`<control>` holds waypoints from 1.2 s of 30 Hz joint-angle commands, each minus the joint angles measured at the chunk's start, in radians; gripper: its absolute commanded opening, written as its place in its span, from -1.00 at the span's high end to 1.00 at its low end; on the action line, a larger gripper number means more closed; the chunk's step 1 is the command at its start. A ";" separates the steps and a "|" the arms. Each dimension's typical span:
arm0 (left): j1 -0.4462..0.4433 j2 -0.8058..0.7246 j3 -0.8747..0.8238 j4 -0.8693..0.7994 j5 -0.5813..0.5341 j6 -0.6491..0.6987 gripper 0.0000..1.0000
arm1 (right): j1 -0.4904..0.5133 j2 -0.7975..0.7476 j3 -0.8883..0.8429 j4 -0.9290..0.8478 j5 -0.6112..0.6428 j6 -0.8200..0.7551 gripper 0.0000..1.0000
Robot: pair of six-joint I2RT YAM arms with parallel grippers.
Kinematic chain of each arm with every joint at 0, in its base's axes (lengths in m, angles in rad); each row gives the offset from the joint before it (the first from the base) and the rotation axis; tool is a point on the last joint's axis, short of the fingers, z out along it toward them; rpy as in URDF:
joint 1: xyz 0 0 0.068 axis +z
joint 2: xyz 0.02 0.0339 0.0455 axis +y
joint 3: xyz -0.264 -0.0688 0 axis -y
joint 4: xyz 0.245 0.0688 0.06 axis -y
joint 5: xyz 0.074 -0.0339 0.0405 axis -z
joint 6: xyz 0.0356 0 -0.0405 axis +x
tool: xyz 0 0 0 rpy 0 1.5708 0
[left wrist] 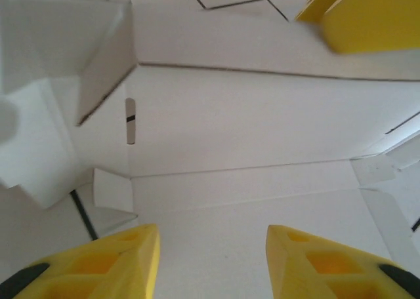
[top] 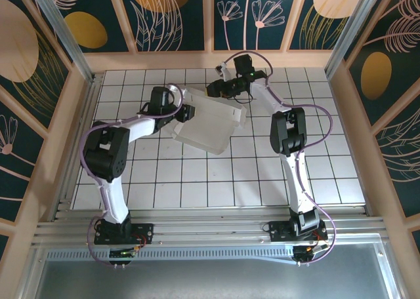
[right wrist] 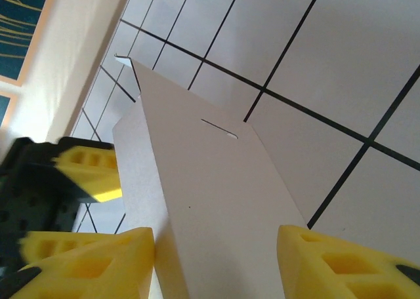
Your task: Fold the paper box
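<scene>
The paper box (top: 210, 125) was found on the tiled table (top: 262, 181), toward its far middle, partly formed, with raised walls and a shallow tray shape. It was lying at an angle between the two arms. How much of its underside met the table could not be made out from above.

The left gripper (top: 187, 112) was set at the box's left edge. In the left wrist view, the left gripper (left wrist: 211, 237) was seen with its fingers apart, the white inner floor of the box showing in the gap and nothing clamped. The fingers were cut off at the lower frame edge. A small slot (left wrist: 130, 120) was noted in one wall. The corner flaps to its left were blurred.

The right gripper (top: 220, 89) was placed at the far edge of the box. In the right wrist view, the right gripper (right wrist: 216, 240) straddled a folded white panel that filled the space between both fingers. Whether the panel was pressed or merely enclosed could not be determined.
</scene>
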 commanded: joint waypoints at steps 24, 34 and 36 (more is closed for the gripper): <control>0.168 0.300 0.764 -0.821 0.139 0.444 -0.09 | 0.026 -0.018 0.009 -0.119 0.068 -0.090 -0.05; 0.168 0.396 0.840 -0.853 0.211 0.446 0.18 | 0.019 -0.001 0.026 -0.127 0.065 -0.090 -0.06; 0.168 0.408 0.847 -0.864 0.230 0.438 0.30 | 0.019 -0.001 0.026 -0.124 0.065 -0.085 -0.06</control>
